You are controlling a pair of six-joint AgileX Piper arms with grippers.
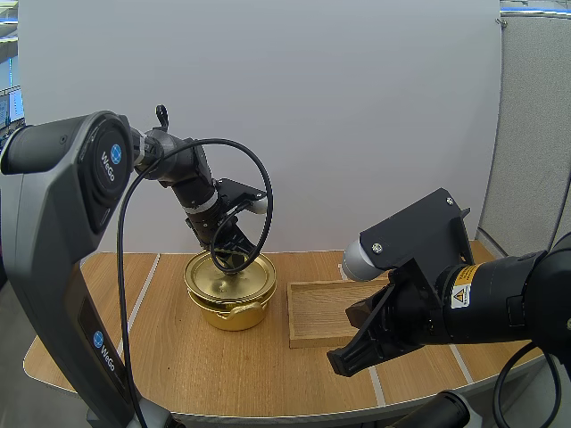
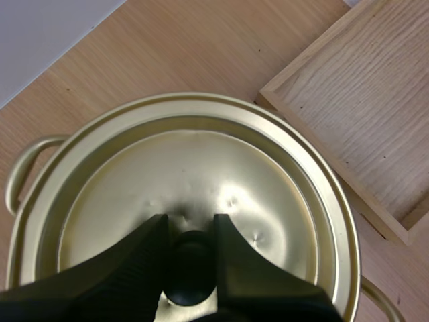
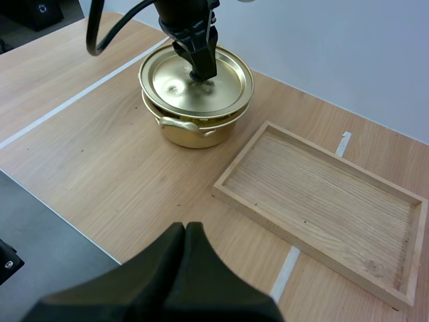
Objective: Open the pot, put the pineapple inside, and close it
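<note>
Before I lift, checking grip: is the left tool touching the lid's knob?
Touching. Left wrist view: the left tool pinches the knob with no gap.

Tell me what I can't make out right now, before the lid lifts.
1. Inside of the round gold metal pot: all views, covered by its gold lid.
2. Black lid knob: high view, hidden behind the left gripper.
3. Shallow wooden tray, near right corner: high view, behind the right gripper.

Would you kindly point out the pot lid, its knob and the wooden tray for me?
lid (image 3: 201,94): right wrist view, bare golden top surface.
knob (image 2: 191,268): left wrist view, its dark round top.
tray (image 3: 322,201): right wrist view, bare wooden floor.
</note>
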